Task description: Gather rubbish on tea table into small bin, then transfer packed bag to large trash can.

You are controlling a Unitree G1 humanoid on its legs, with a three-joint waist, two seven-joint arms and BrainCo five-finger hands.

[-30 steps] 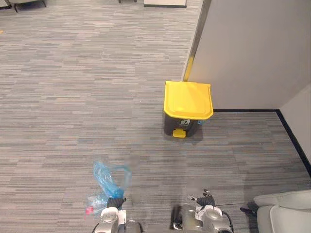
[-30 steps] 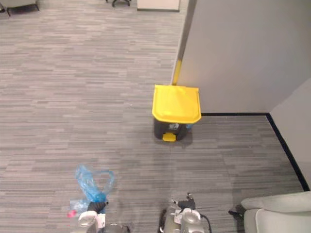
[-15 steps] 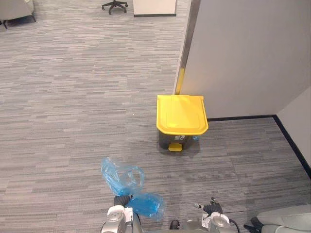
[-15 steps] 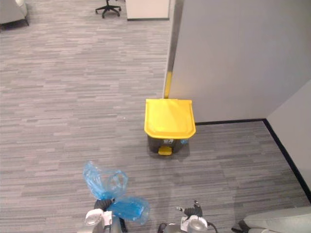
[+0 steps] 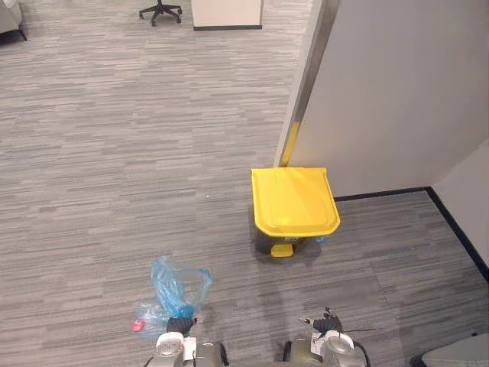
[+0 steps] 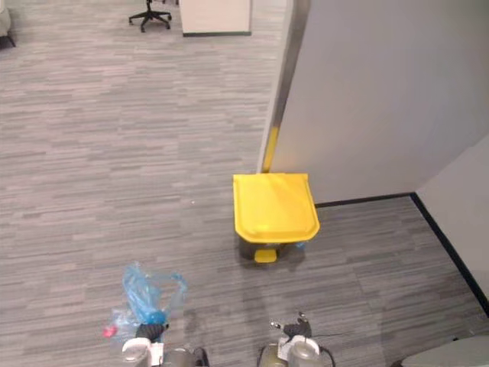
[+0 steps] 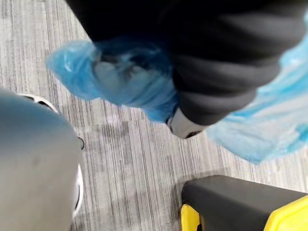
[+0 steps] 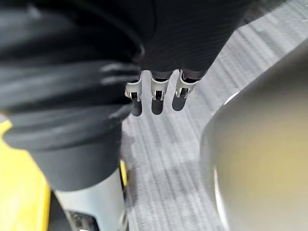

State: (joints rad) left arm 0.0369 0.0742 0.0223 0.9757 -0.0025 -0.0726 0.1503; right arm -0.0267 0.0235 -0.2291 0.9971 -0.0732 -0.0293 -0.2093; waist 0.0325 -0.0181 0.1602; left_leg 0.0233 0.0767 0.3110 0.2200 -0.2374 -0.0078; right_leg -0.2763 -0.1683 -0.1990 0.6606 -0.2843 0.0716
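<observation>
Left hand: my left hand [image 5: 180, 326] shows at the near edge of the head views, closed on the gathered neck of the blue bag [image 5: 178, 285].
Grip seen close up: in the left wrist view the blue plastic bunches tight against the dark ribbed cover, and one silver finger [image 7: 185, 127] curls out from under it.
Blue bag: thin, see-through and crumpled, it billows out past my left hand over the carpet [image 5: 107, 160].
Bag contents: a small red item [image 5: 137, 326] shows through the plastic on its left side; I cannot make out anything else inside.
Right hand: my right hand [image 5: 327, 324] shows low in the head views, to the right of my left hand, and holds nothing.
Right fingers: in the right wrist view the fingers [image 8: 157, 94] hang straight and relaxed in a row above the carpet.
Large trash can: the large trash can [image 5: 269, 238] stands ahead of me and between my hands' lines, well apart from the bag.
Lid: its yellow lid [image 5: 294, 200] is shut, with a yellow pedal [image 5: 281, 250] at the front base.
Wall: the can's back stands close to the corner of a pale wall [image 5: 397, 92].
Far floor: an office chair [image 5: 159, 11] stands far up the carpet.
</observation>
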